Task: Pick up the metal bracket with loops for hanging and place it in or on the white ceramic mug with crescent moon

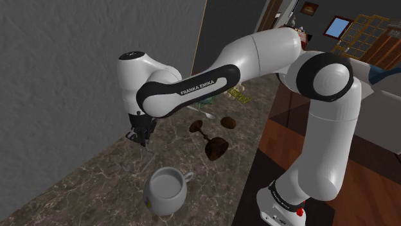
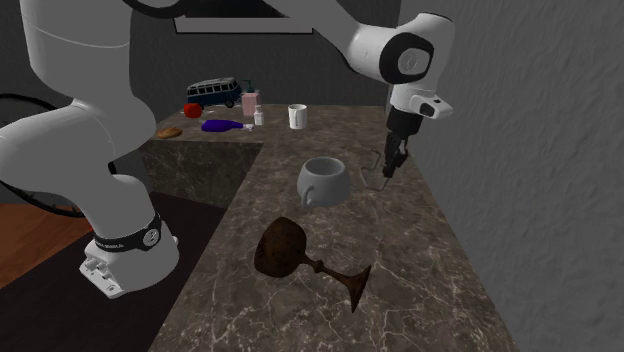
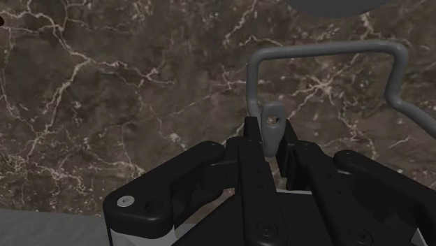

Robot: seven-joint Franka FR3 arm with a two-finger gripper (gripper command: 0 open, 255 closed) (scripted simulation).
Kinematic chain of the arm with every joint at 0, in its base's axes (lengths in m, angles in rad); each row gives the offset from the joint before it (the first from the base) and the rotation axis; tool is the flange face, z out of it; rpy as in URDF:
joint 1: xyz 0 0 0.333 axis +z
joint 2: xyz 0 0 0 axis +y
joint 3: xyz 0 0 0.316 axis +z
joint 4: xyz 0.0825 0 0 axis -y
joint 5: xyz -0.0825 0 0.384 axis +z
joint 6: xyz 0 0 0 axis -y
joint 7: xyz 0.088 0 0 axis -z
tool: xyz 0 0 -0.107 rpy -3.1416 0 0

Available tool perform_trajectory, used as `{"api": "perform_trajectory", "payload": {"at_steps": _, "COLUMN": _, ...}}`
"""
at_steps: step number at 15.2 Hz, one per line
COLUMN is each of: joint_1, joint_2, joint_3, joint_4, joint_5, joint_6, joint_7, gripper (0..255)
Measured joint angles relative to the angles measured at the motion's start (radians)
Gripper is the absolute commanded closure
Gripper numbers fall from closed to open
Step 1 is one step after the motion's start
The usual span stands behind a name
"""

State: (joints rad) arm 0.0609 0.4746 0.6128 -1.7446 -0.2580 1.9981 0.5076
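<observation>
My black gripper (image 3: 271, 145) is shut on a small grey tab of the metal bracket (image 3: 321, 49), whose bent wire loop juts out past the fingertips over the dark marble counter (image 3: 126, 91). In the shoulder view the gripper (image 1: 140, 135) hangs low beside the grey wall, with the bracket (image 1: 147, 155) dangling under it. The whitish mug (image 1: 166, 191) stands upright and empty a short way off, nearer the camera. From the second exterior view, the gripper (image 2: 393, 162) and bracket (image 2: 383, 178) are just right of the mug (image 2: 325, 179).
A dark brown goblet (image 1: 213, 145) lies on its side on the counter (image 2: 430, 250). A grey wall (image 1: 58, 83) runs close along the gripper's side. Farther back are a white cup (image 2: 297, 116), a toy bus (image 2: 218, 93) and small items.
</observation>
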Motion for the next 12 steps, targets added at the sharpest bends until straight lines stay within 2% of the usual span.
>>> {"api": "perform_trajectory", "payload": {"at_steps": 12, "joint_1": -0.014, "joint_2": -0.069, "joint_3": 0.025, "joint_4": 0.074, "joint_5": 0.046, "joint_6": -0.132, "joint_7": -0.025, "gripper": 255}}
